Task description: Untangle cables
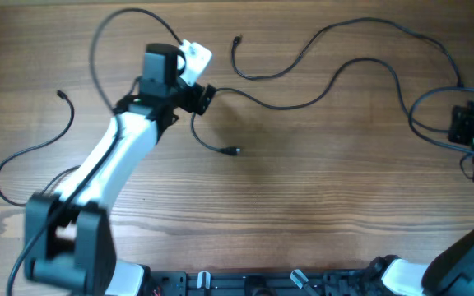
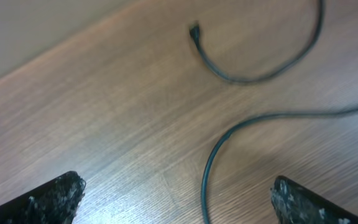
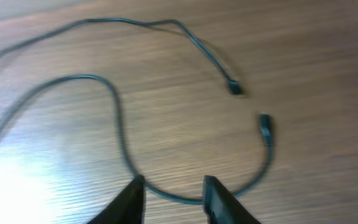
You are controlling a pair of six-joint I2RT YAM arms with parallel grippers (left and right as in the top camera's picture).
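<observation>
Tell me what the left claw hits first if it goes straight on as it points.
The left claw would probably meet the cable running between its open fingers first, with the table right under it. A plug lies farther on. Depth is unclear from the wrist view.

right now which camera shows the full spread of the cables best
Overhead. It takes in the cables across the table, loops and plug tips. The left wrist shows only two short stretches and one plug tip; the right wrist, two blurred stretches with two tips.
</observation>
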